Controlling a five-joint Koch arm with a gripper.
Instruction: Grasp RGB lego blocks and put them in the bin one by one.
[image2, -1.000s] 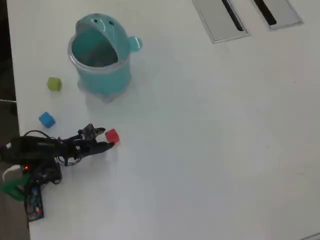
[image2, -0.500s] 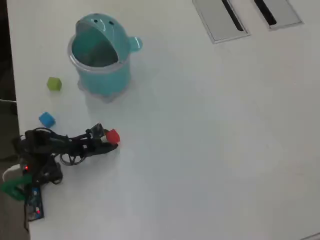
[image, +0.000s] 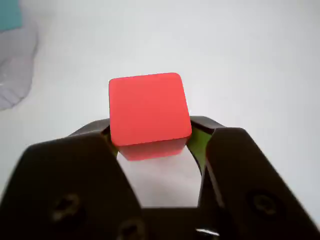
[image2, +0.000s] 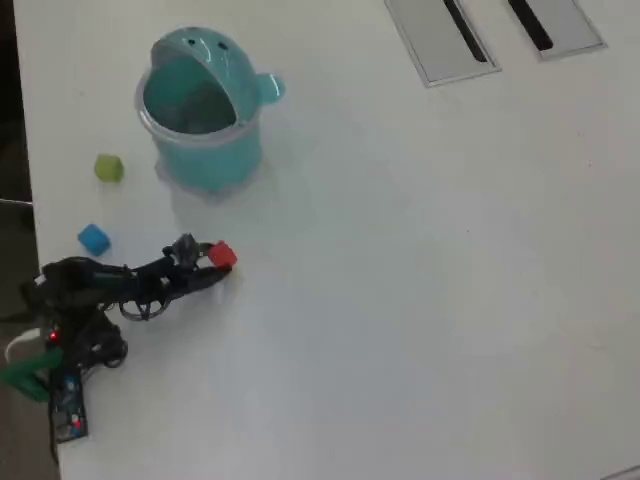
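Observation:
In the wrist view, the red block (image: 148, 110) sits between the two black jaws of my gripper (image: 150, 134), which is shut on it. From overhead, the gripper (image2: 214, 263) holds the red block (image2: 222, 255) at the left of the white table, below the bin. The teal bin (image2: 200, 110) stands upright at the upper left, its lid flipped back and its mouth open. A corner of the bin (image: 11, 17) shows at the wrist view's top left. The blue block (image2: 94, 239) lies left of the gripper. The yellow-green block (image2: 109, 168) lies left of the bin.
Two grey plates with black slots (image2: 440, 35) (image2: 555, 25) are set into the table at the top right. The arm's base with its cables (image2: 62, 350) stands at the table's left edge (image2: 25, 200), with dark floor beyond.
The gripper has closed on the red block and carried it a little toward the bin. The arm has swung slightly the same way. The other blocks and the bin have not moved.

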